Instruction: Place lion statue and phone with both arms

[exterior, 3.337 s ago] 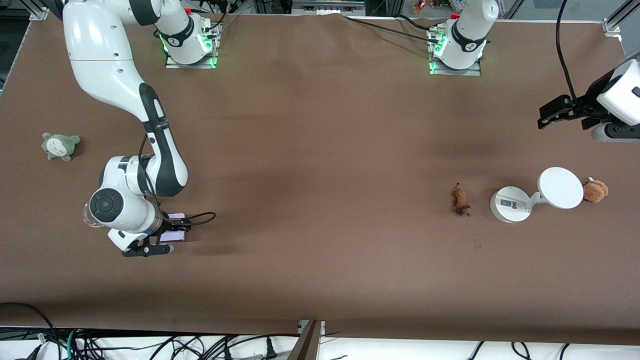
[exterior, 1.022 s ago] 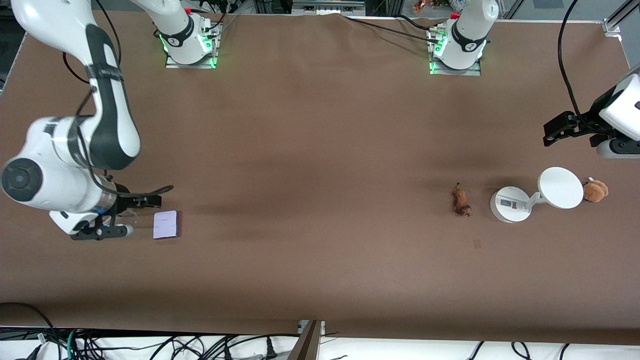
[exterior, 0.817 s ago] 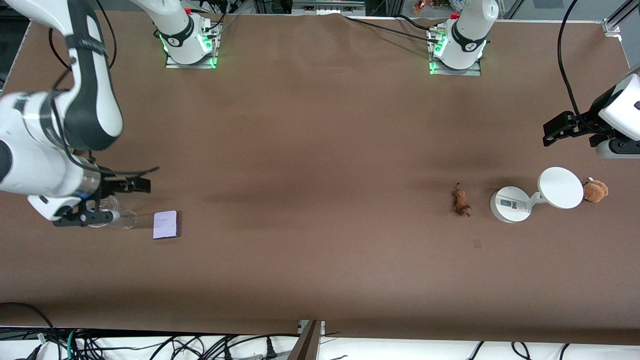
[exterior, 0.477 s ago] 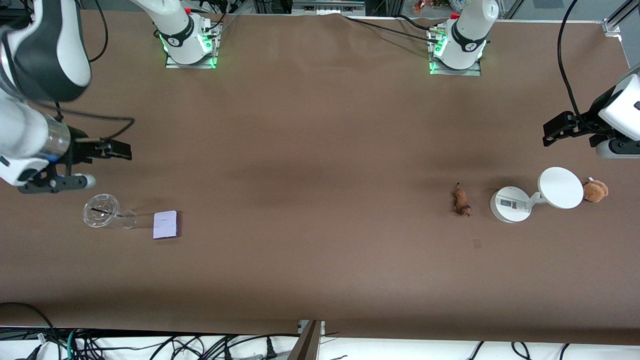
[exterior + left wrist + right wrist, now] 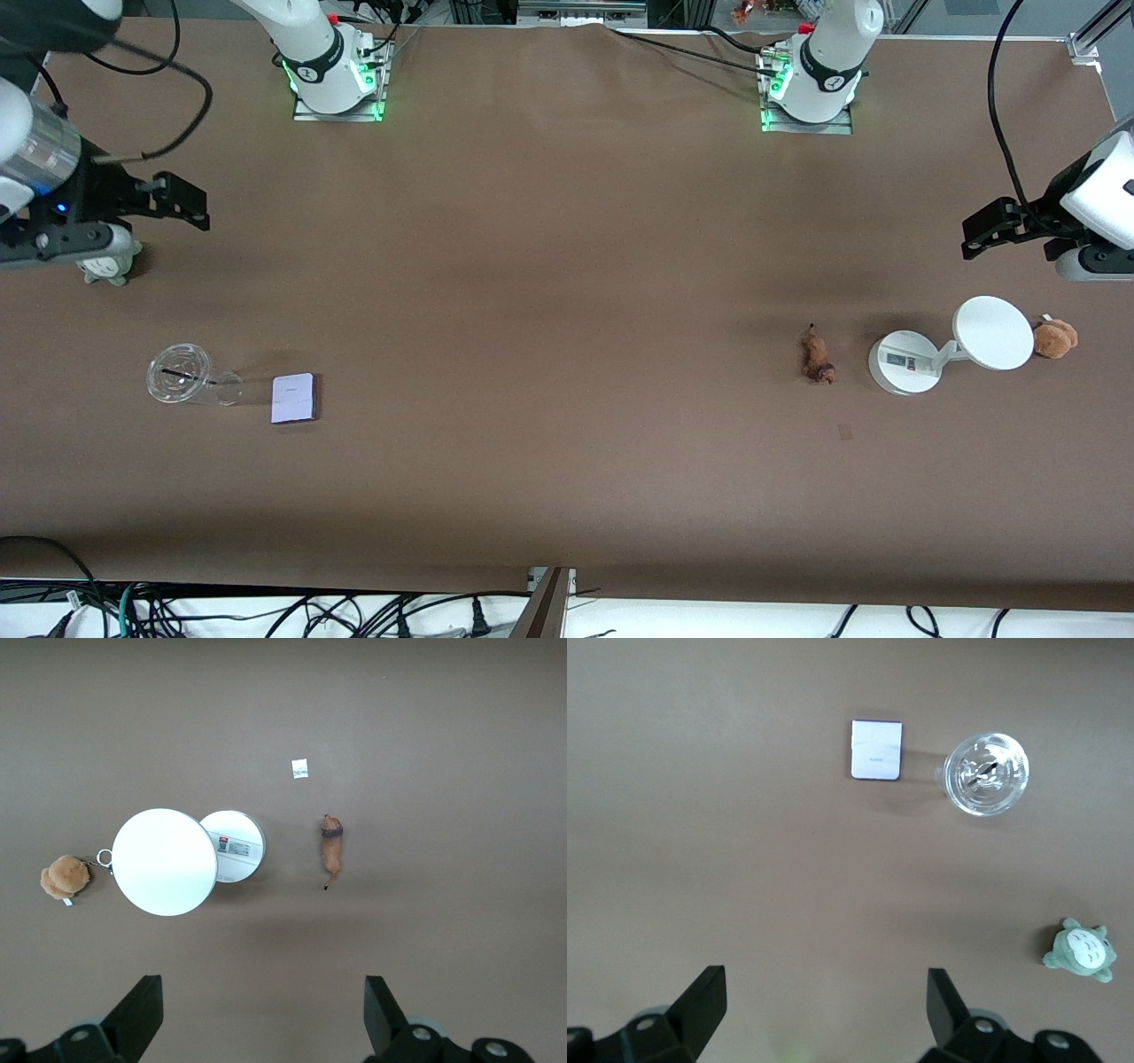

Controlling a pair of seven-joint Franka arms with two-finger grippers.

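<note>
On the table, flat pale lavender phone (image 5: 293, 398), slender brown lion statue (image 5: 818, 355), left tool (image 5: 983, 229) released, right tool (image 5: 133, 217) released

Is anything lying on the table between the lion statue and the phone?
No. In the front view the stretch of brown table between the phone and the lion statue is bare.

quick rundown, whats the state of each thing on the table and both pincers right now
phone: flat on the table, free, beside the clear cup
clear cup: standing upright
lion statue: lying on the table, free
white stand: standing, disc raised
left pincer: open, empty, in the air
right pincer: open, empty, in the air
</note>
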